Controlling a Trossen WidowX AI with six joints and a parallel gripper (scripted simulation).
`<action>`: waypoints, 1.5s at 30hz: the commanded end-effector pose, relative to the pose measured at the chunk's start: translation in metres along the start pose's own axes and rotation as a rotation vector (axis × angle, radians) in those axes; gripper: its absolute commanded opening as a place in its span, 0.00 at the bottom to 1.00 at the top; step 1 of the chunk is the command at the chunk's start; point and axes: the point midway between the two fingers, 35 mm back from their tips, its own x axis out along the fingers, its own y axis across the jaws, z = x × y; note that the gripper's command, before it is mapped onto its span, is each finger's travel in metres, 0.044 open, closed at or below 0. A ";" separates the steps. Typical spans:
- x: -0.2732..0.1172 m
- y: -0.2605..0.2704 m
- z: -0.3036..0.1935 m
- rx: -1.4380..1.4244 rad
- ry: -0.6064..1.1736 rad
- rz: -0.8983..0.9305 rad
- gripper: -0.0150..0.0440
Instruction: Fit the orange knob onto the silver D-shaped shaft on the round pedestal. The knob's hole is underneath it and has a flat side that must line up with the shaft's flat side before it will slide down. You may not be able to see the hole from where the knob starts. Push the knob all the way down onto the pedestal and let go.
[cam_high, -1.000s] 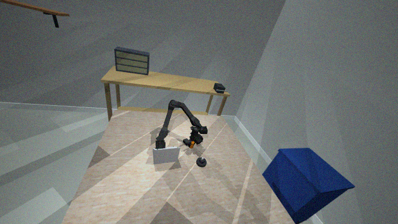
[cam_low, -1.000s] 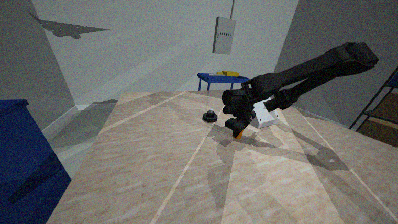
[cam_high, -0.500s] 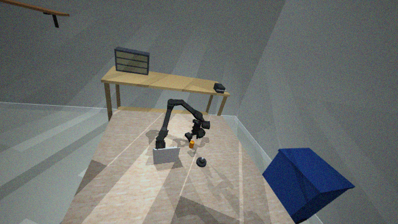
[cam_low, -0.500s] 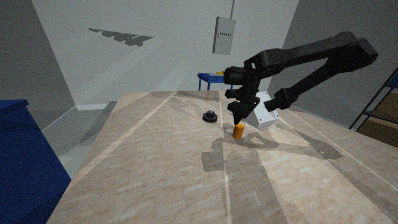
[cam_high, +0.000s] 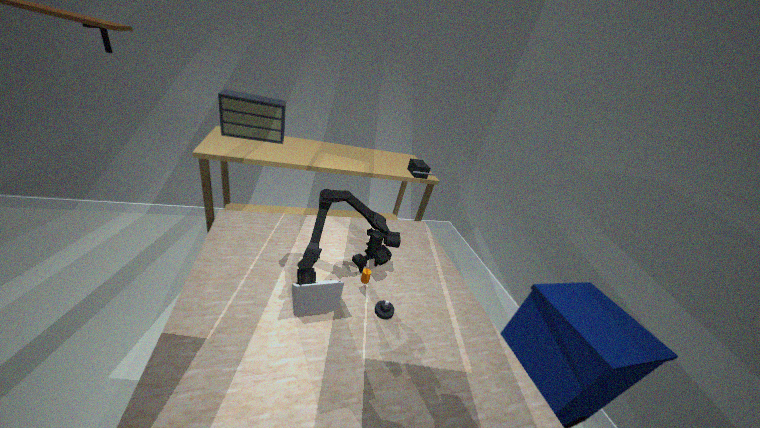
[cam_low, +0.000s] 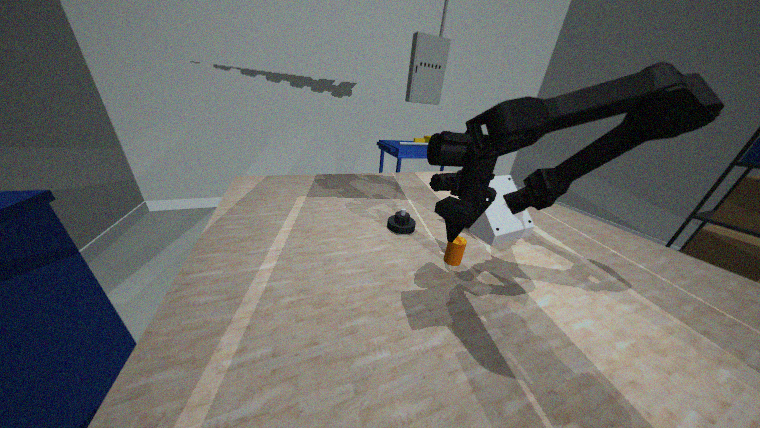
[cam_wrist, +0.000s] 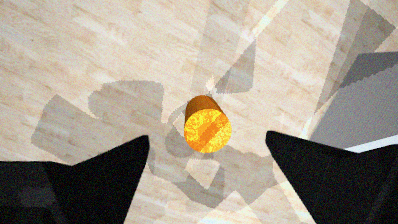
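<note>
The orange knob stands upright on the table, apart from the pedestal. Its round top, with a darker stripe across it, faces the wrist camera; its underside and hole are hidden. My gripper is open and empty just above the knob. In the wrist view the fingers stand wide on either side of the knob, with gaps on both sides. The round black pedestal stands on the table with the small silver shaft upright at its centre. The shaft's flat side cannot be made out.
A grey-white sloped box stands on the table near the arm's base and also shows at the wrist view's right edge. A large blue box is beyond the table's edge. Shadows of the arm cross the table.
</note>
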 end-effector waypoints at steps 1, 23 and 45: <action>0.008 0.000 0.000 0.005 0.004 -0.003 1.00; 0.044 0.000 0.000 0.004 0.004 -0.002 1.00; 0.066 -0.001 -0.002 0.004 0.008 -0.001 0.73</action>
